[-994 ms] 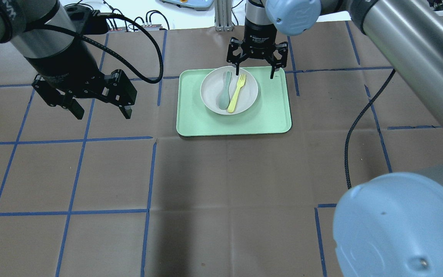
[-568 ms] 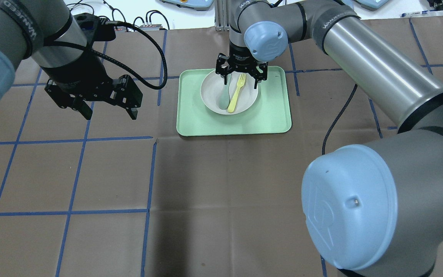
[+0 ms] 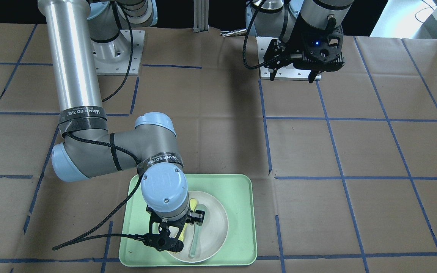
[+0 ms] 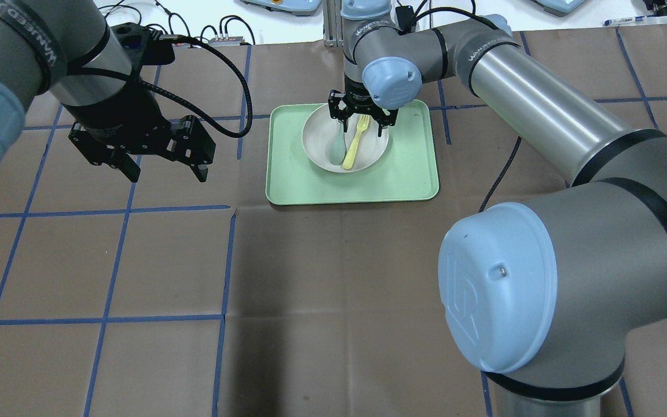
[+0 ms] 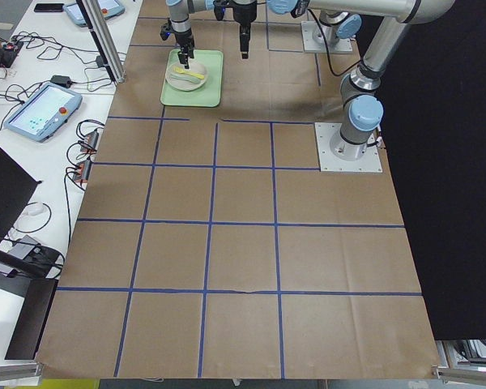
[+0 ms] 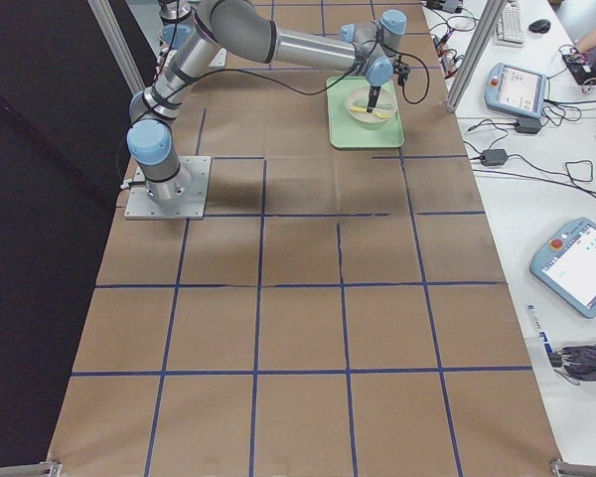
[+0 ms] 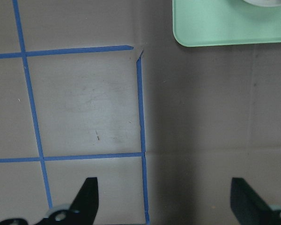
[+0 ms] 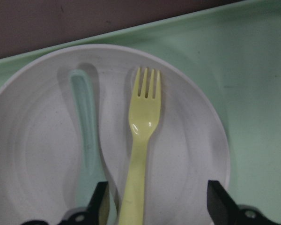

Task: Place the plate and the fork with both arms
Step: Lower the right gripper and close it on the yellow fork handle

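The off-white plate (image 4: 369, 155) lies on a light-green tray (image 4: 409, 174). The pale-yellow fork (image 4: 355, 145) lies in the plate with its tines to the far side. My right gripper (image 4: 360, 123) is open and low over the plate's far part, its fingers on either side of the fork. In the right wrist view the fork (image 8: 143, 140) runs up between the two fingertips (image 8: 102, 206). My left gripper (image 4: 167, 168) is open and empty, in the air left of the tray. The left wrist view shows its fingertips (image 7: 86, 197) over bare paper.
A grey-green spoon (image 4: 336, 147) lies in the plate just left of the fork, close to the right gripper's left finger. The tray's corner (image 7: 215, 23) shows in the left wrist view. Brown paper with blue tape lines (image 4: 131, 208) covers the table.
My right gripper has come down from above the tray's far edge to just above the plate, over the fork. My left gripper has hardly moved and stays open.
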